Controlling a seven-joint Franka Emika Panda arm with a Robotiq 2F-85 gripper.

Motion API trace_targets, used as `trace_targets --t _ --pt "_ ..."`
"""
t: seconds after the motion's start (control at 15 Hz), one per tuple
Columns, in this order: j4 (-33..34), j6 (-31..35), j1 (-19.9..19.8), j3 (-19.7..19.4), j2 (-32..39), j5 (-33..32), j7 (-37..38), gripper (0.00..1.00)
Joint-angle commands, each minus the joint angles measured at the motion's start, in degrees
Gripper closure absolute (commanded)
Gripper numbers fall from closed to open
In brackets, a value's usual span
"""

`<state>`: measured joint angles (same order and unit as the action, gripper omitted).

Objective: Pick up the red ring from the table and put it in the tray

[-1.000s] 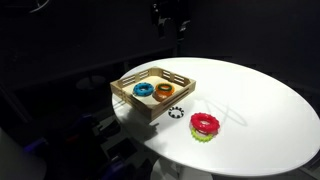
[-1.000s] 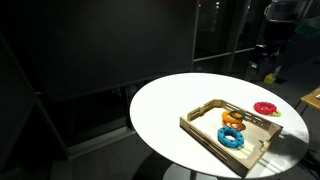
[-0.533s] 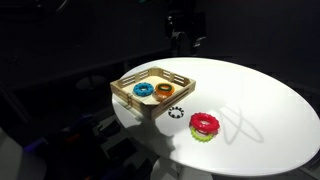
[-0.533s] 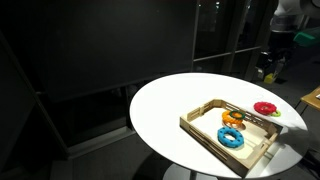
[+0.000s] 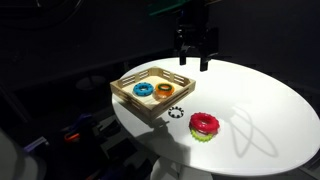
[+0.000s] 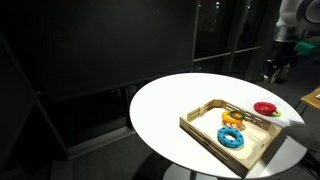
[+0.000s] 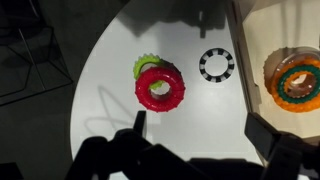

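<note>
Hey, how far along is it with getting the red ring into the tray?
Nothing is done yet: the red ring lies on the table, outside the tray, partly over a green toothed ring. In hand: the gripper hangs open and empty above the table, with the ring below it in the wrist view. Left: descend, grasp, carry, release in the tray.

In my wrist view, the red ring (image 7: 160, 87) hides most of the green toothed ring (image 7: 146, 66). The frame's edge clips the orange ring (image 7: 297, 80) at three o'clock.
</note>
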<state>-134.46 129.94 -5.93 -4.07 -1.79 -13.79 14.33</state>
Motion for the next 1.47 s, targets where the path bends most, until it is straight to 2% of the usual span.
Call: trace_targets --t 0.0,0.33,0.73,1.07,1.4 --pt "0.10 -0.14 0.21 -0.29 0.01 0.03 -0.05 0.00" --pt "0.19 -0.14 0.21 -0.29 0.00 0.03 -0.05 0.00" --pt "2.50 1.63 -0.46 -1.14 4.34 -4.90 9.25 0.00" --pt "4.66 1.12 -0.45 -4.01 9.34 -7.98 14.98 0.00" --pt "5.91 2.68 -0.36 -7.13 14.21 -7.95 15.58 0.00"
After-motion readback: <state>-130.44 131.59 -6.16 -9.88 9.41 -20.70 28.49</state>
